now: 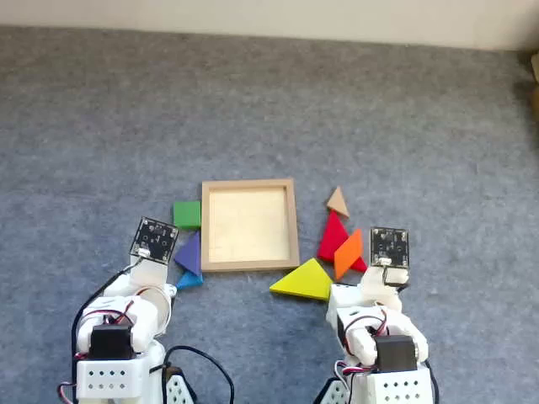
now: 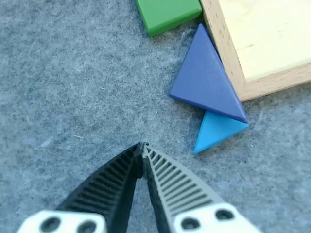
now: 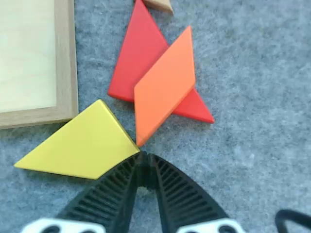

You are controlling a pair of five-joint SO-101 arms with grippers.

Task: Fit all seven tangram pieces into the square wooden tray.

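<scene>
The left gripper is seen over the grey carpet, its jaws pressed together on nothing; the right gripper is likewise closed and empty, its tips just beside a corner of the yellow triangle and the tip of the orange parallelogram; the parallelogram is laid across the red triangle; beyond these the tan triangle is found. On the left, the light blue triangle is set touching the dark blue triangle, which is butted against the wooden tray; farther off, the green square is placed beside the tray's rim; all seven pieces are seen outside the tray.
</scene>
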